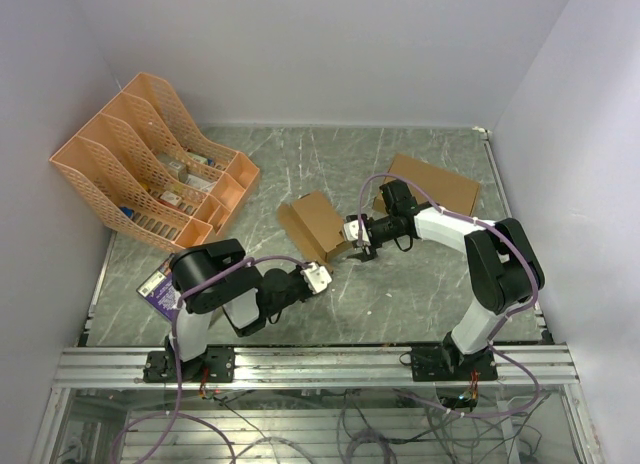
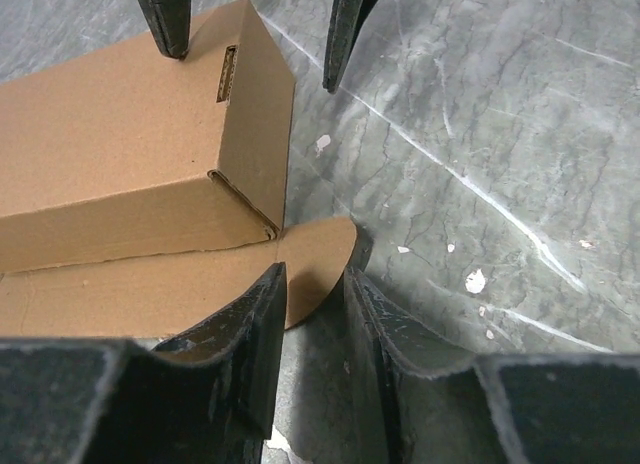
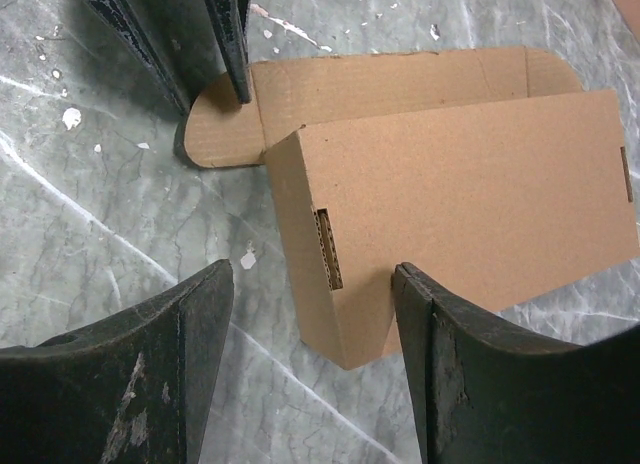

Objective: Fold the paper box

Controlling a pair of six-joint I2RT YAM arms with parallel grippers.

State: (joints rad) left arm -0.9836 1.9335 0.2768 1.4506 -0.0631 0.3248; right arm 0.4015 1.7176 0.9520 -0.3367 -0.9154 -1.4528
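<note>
From above, the paper box [image 1: 316, 224] sat mid-desk, between my two pincers, already raised into a shallow body but with a panel spread flat at its left side. My left pincer [image 1: 318, 277] was at its near corner and my right pincer [image 1: 357, 234] at its right end. An orange file rack [image 1: 150, 164] stood far left, and a larger flat cardboard [image 1: 432, 182] lay behind my right arm.

From my left wrist, the left pincer [image 2: 314, 309] was narrow, holding nothing, its tips astride the edge of a rounded tab [image 2: 318, 256] lying flat on the desk [image 2: 480, 164].

From my right wrist, the right pincer [image 3: 312, 274] gaped wide and empty, straddling the box's end wall, where a slot [image 3: 329, 249] showed. Beyond, the long flap [image 3: 390, 79] and its tab lay unfolded.

I judged the job about half done: top and end wall formed, but the side flap had yet to be lifted and its tabs tucked in.
</note>
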